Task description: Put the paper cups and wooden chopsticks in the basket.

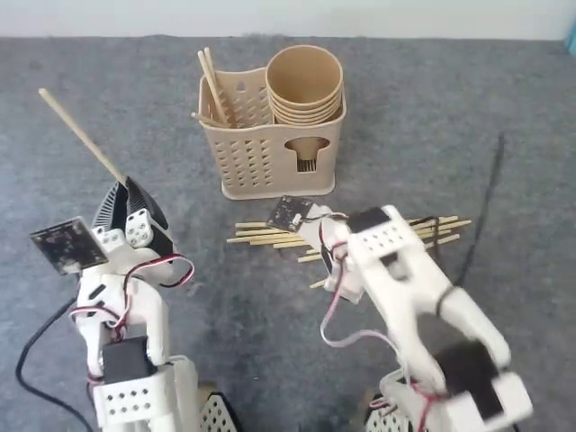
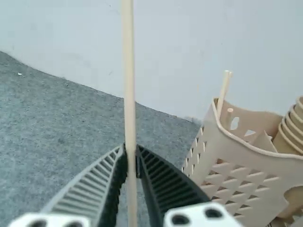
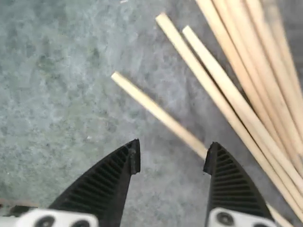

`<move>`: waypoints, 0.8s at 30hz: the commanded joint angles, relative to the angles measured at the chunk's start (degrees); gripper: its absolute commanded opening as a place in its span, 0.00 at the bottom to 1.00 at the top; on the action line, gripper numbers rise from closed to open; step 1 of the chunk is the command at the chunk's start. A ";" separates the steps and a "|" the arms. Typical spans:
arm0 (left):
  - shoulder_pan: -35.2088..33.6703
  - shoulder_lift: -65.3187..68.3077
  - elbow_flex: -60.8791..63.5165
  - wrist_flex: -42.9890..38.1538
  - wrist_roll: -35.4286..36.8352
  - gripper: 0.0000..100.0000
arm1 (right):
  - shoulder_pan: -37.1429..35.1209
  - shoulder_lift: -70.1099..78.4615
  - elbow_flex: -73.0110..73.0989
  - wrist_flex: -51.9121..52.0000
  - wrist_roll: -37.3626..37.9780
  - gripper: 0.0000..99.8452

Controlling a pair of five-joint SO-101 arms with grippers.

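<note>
A beige slotted basket [image 1: 270, 148] stands at the table's far middle, with a stack of paper cups [image 1: 304, 83] in its right side and a few chopsticks [image 1: 214, 85] leaning in its left. My left gripper [image 1: 124, 187] sits left of the basket, shut on one wooden chopstick [image 1: 79, 135] that points up and away; the stick [image 2: 128, 94] runs between the black fingers [image 2: 156, 177]. A pile of chopsticks [image 1: 270, 234] lies in front of the basket. My right gripper [image 3: 173, 158] hangs open low over them, one loose chopstick [image 3: 156, 111] lying between its fingers.
Grey carpet [image 1: 468, 117] covers the table. A black cable [image 1: 481, 211] runs along the right side. The basket wall [image 2: 227, 179] stands close to my left gripper. Both arm bases fill the near edge.
</note>
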 commanded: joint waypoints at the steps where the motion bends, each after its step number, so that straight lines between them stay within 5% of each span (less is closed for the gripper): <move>1: -0.53 1.05 -0.57 -2.02 0.53 0.01 | -0.57 5.58 -3.69 -3.91 0.88 0.22; 8: -0.44 1.14 -0.57 -2.02 0.53 0.01 | -0.48 8.75 -4.57 -5.14 0.88 0.21; 13: -0.44 1.14 -0.57 -2.02 0.53 0.01 | -0.22 6.73 -4.57 -3.38 -0.53 0.00; 24: -0.35 1.14 -0.31 -2.02 0.53 0.01 | 1.45 -27.47 -4.84 11.65 -3.60 0.01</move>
